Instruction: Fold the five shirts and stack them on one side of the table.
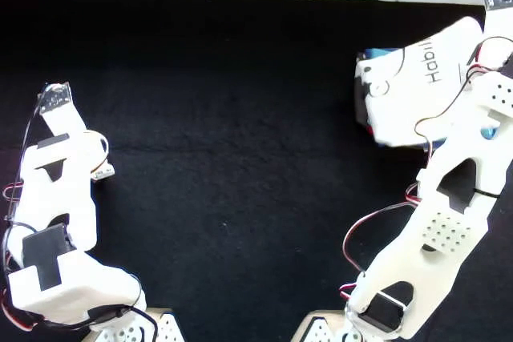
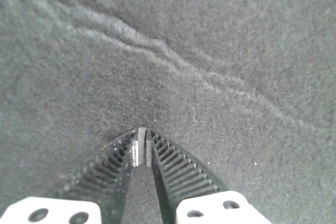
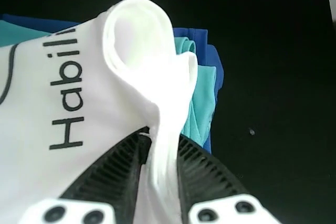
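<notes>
At the table's right side, my right gripper (image 3: 160, 137) is clamped on a bunched fold of the folded white shirt (image 1: 417, 86), holding it over the stack. From the jaws the shirt runs out toward the middle of the table, its long axis lying roughly across the table in the high view. Directly beneath it are a teal shirt (image 3: 202, 93) and a blue shirt (image 3: 212, 61), their edges peeking out beside the pinched fold. I cannot tell whether the white shirt already rests fully on them. I judge the next move to be a straight release onto the pile, and the raised loop of cloth at the fingers could spring loose and spoil the fold. My left gripper (image 2: 142, 148) is closed on nothing, low over the black table cover (image 1: 240, 118), well apart from the stack. Nothing stands between the two arms.
</notes>
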### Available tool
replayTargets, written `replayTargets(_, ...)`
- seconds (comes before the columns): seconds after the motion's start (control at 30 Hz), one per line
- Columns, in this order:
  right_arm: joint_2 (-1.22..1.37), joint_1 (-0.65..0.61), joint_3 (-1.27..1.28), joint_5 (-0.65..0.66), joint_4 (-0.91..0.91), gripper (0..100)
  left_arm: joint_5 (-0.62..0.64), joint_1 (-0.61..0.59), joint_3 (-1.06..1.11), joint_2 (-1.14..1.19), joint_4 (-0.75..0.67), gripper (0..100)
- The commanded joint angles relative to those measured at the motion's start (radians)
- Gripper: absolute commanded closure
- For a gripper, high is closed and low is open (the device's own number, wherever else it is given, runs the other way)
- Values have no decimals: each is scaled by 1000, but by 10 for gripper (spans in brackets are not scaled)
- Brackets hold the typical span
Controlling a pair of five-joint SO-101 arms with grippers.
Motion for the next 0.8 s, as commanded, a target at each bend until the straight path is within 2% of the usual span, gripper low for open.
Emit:
replayTargets(0.0, 21, 8, -7, 14, -62, 993, 6, 18, -28, 1, -14, 963)
replayTargets(0.37, 153, 33, -15, 12, -93, 985, 6, 18, -28, 1, -14, 963)
replayTargets(0.5, 127, 33, -51, 9, -79, 828, 6, 18, -28, 1, -14, 963)
replayTargets(0.57, 97, 28, -99, -34, -65, 746, 6, 18, -28, 1, -15, 963)
replayTargets(0.77, 48, -1, -292, -176, -64, 743, 6, 19, -28, 1, -17, 963)
